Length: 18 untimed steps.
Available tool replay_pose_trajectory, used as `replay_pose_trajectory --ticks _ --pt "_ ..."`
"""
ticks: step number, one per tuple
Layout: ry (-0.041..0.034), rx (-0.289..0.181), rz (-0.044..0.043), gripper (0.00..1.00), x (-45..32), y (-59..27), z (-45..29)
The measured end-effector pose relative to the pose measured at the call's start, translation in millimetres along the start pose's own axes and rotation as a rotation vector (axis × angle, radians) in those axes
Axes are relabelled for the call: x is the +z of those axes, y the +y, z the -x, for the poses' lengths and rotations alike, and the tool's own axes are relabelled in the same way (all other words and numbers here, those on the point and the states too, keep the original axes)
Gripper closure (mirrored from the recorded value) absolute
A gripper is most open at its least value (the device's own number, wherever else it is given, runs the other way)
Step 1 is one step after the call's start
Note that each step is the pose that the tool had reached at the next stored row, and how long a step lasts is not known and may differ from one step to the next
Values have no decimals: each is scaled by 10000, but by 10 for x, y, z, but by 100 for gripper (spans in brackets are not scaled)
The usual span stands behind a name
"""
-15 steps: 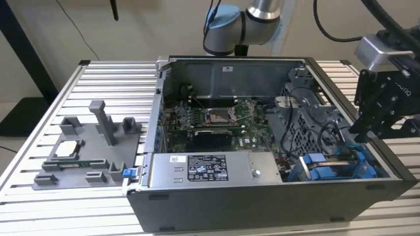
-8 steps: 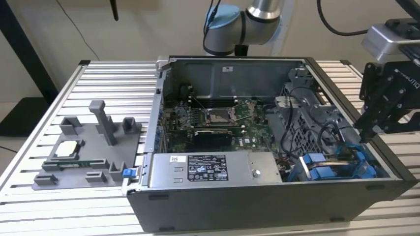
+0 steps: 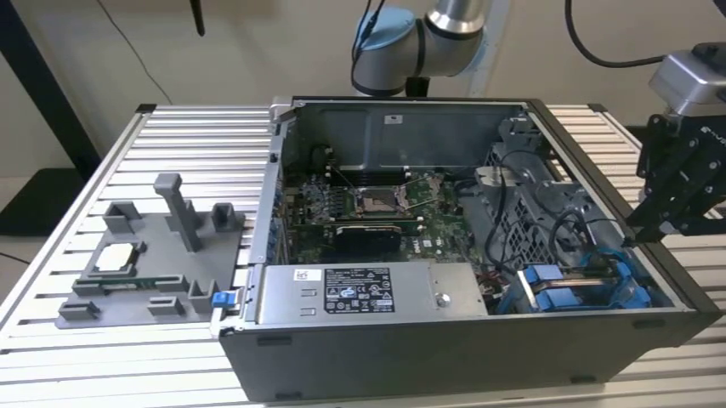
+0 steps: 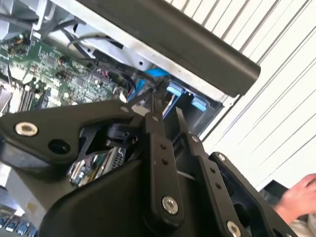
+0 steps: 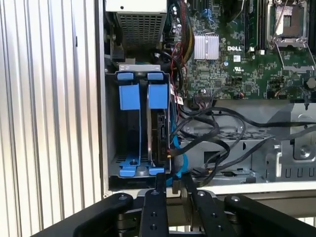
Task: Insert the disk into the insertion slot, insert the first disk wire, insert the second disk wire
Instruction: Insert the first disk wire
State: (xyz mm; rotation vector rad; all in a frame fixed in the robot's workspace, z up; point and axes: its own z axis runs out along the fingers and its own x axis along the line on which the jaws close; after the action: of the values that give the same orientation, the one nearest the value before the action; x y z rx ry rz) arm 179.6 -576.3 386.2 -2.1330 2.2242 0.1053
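Right now the gripper hangs at the case's edge on the exterior view's right, just above the rim and close beside the insertion slot. Its fingers stand a little apart with a narrow gap between them, and nothing is clamped there.

In the first wrist view the disk stands on edge inside the slot, in the compartment nearer the motherboard. Its blue carrier tab is level with the tab of the neighbouring compartment. That neighbour lies against the case wall and is open down to its floor.

Room around the slot is tight. The case wall runs hard along one side. On the other, black cables loop close to the disk's connector edge and cross one another. A blue cable curls just beside the end of the disk nearest the fingertips.

Outside the case wall the slatted worktop runs bare alongside. In the second wrist view a person's hand shows at the picture's margin over those slats, well apart from the fingers. The grey fixture sits on the worktop at the exterior view's left, well apart from the gripper.
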Motion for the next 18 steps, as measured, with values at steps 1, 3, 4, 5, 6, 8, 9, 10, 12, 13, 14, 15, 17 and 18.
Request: replay_pose_trajectory --ticks 1,3,4,5,6,8,9,10,12,13,14,15,17,18 --pt "-6 0 4 0 15 -6 -6" --pt "-26 1 10 0 42 -23 -14" --pt "-50 0 11 0 52 -35 -16" --pt "-89 0 12 0 61 -47 -16" --pt "-148 0 15 0 70 -60 -16" --pt "-240 -1 20 0 89 -85 -17" --pt "-271 0 23 0 100 -96 -18" --pt "-299 0 24 0 112 -104 -19" --pt "-354 -1 26 0 134 -116 -22" --pt "-386 -1 28 0 143 -118 -23" --pt "-432 0 30 0 153 -120 -24" --pt "-481 -1 32 0 162 -123 -24" --pt "-552 -2 35 0 184 -125 -25" --pt "-569 -1 36 0 196 -125 -27"
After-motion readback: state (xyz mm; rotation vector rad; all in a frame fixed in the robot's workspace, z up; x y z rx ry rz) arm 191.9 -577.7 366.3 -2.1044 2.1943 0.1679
